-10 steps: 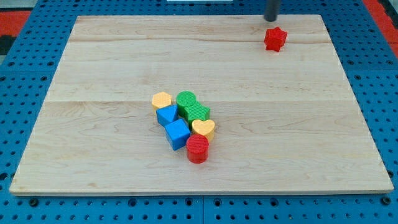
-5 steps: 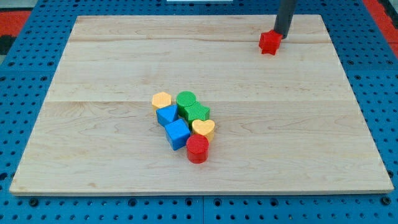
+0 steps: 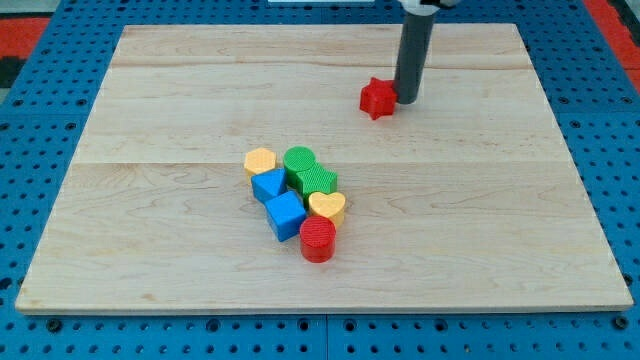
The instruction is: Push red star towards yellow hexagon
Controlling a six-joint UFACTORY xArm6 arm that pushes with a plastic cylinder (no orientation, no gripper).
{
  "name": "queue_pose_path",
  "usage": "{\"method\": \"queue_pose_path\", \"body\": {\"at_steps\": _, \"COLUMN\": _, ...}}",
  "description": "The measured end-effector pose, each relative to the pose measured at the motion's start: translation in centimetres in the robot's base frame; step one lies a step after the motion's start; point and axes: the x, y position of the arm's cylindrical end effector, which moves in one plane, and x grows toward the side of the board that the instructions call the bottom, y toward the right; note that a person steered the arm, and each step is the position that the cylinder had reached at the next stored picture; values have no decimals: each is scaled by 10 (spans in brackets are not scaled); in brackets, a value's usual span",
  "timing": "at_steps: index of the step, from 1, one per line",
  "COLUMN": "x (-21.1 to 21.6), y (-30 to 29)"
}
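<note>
Toward the view's upper right of the wooden board (image 3: 150, 100), the red star (image 3: 377, 98) is seen lying flat, with my tip (image 3: 407, 101) set against its right side, touching or very nearly so. That placement appears chosen so that a push carries the star down and to the view's left, where the yellow hexagon (image 3: 260, 161) sits at the upper-left end of a tight cluster. The star is well apart from the hexagon, so the task is judged to be only partly done.

The cluster is also made up of a green block (image 3: 299, 160), a green star (image 3: 318, 181), two blue blocks (image 3: 268, 184) (image 3: 286, 214), a yellow heart (image 3: 326, 206) and a red cylinder (image 3: 318, 239).

The rod is held upright, entering from the view's top. No claw is fitted, so nothing is grasped or released; contact is made by the rod's side alone.
</note>
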Motion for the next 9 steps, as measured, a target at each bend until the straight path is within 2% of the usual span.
{"method": "queue_pose_path", "body": {"at_steps": 2, "x": -12, "y": -39}}
{"method": "queue_pose_path", "body": {"at_steps": 4, "x": -5, "y": -104}}
{"method": "queue_pose_path", "body": {"at_steps": 5, "x": 3, "y": -117}}
{"method": "queue_pose_path", "body": {"at_steps": 6, "x": -22, "y": -89}}
{"method": "queue_pose_path", "body": {"at_steps": 9, "x": -22, "y": -169}}
